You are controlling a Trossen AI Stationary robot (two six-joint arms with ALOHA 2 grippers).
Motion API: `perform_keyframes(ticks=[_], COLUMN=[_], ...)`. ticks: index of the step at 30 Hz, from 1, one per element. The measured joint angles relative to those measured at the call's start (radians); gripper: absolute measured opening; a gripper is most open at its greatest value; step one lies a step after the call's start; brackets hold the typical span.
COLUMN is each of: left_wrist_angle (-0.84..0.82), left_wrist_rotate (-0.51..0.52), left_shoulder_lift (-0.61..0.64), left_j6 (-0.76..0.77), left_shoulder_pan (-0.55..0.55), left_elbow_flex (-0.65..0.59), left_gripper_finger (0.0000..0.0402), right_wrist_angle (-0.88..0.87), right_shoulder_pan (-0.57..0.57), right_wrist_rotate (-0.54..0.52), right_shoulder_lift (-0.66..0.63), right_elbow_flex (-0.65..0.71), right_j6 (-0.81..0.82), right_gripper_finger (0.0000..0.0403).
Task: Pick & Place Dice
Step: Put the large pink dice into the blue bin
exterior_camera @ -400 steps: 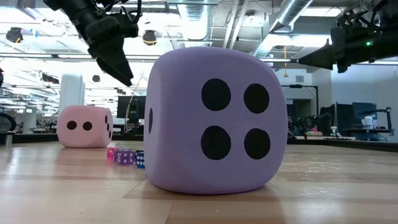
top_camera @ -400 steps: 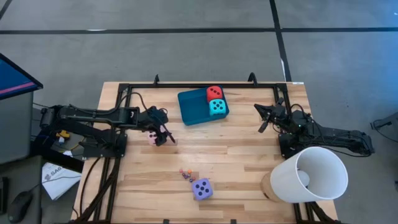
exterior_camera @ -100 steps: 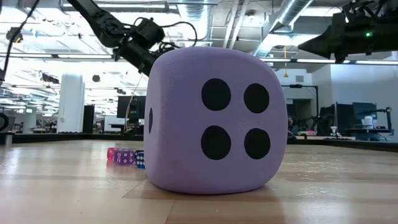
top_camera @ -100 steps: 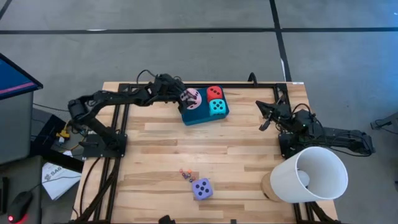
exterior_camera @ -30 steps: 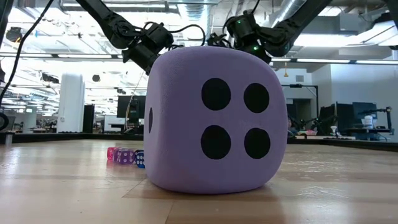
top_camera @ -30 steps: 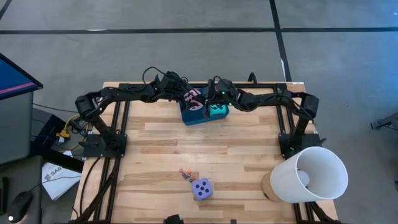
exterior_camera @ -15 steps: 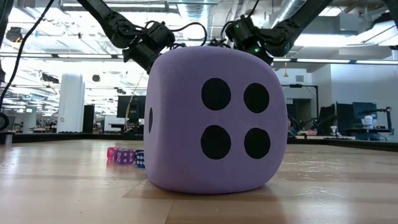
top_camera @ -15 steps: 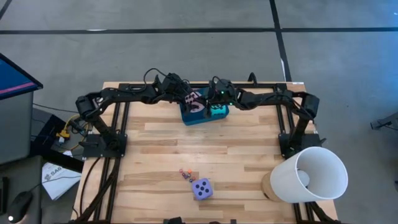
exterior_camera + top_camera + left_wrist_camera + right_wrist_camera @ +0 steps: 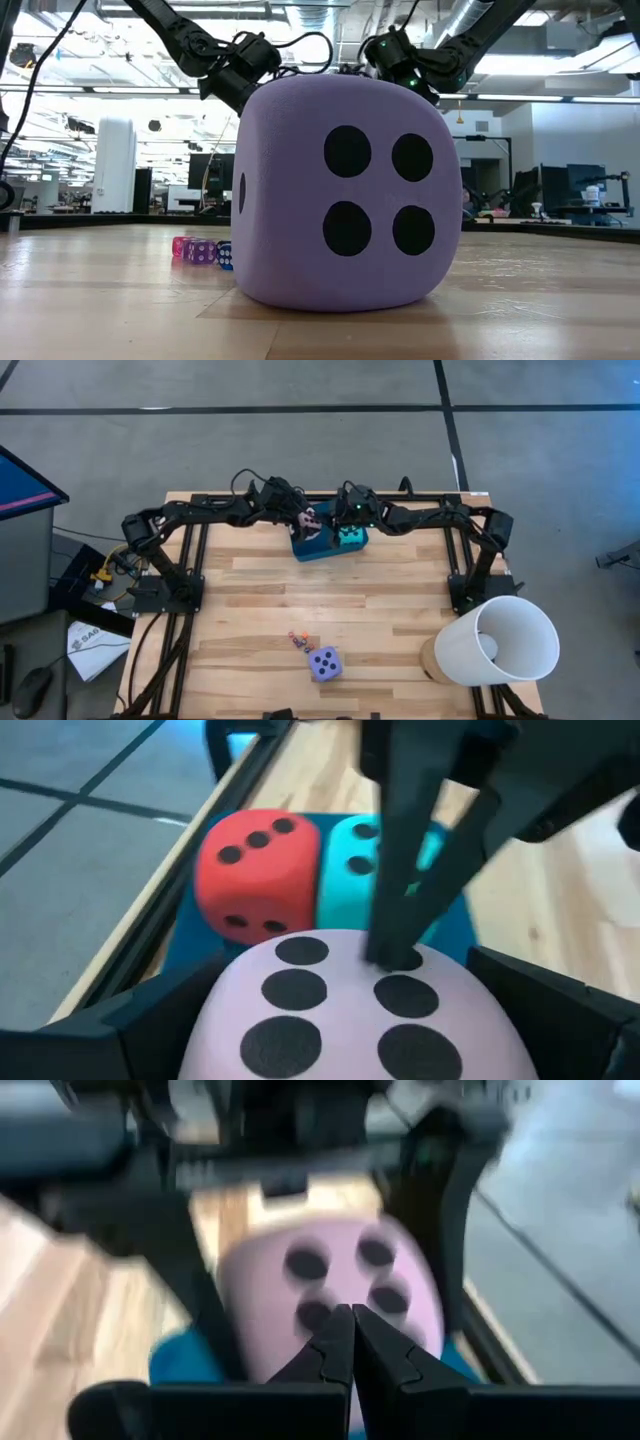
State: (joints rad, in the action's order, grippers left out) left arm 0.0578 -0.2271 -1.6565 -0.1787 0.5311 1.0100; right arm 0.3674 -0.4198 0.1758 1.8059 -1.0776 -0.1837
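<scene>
My left gripper [image 9: 312,522] has the pink die [image 9: 350,1010] between its fingers over the left part of the teal tray [image 9: 303,549] at the table's far edge. My right gripper [image 9: 328,531] reaches in from the right, shut, with its tips on that die. The red die [image 9: 255,870] and the turquoise die [image 9: 352,870] sit side by side in the tray behind it. The purple die [image 9: 324,663] rests on its bottom face on the table near the front edge. In the low view it hides both grippers. My left gripper holds the pink die by two opposite sides, one finger [image 9: 150,1020] on each side and the other [image 9: 560,1010] across from it, slanting down from the table's left. Whether the die's underside rests in the tray cannot be seen. My right gripper presses its shut fingertips [image 9: 395,945] on the pink die's pip-marked face [image 9: 335,1280], the one turned up toward the left wrist camera. It comes slanting down from the table's right.
A few small coloured dice [image 9: 298,640] lie on the wood just left of the purple die. A big white bucket [image 9: 495,640] stands upright at the front right corner. Both arms meet over the tray, and bare wood lies across the table's middle.
</scene>
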Motion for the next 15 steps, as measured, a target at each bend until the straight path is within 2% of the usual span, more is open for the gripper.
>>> perform_keyframes(ticks=[15], left_wrist_angle=[0.083], left_wrist_rotate=[-0.018], left_shoulder_lift=[0.001], left_j6=[-0.008], left_shoulder_pan=[-0.021], left_elbow_flex=[0.0], left_gripper_finger=[0.0397], right_wrist_angle=[0.024], right_shoulder_pan=[-0.011], right_wrist_rotate=[0.086], right_shoulder_lift=[-0.001], right_elbow_flex=[-0.001], right_j6=[0.0], right_gripper_finger=[0.0])
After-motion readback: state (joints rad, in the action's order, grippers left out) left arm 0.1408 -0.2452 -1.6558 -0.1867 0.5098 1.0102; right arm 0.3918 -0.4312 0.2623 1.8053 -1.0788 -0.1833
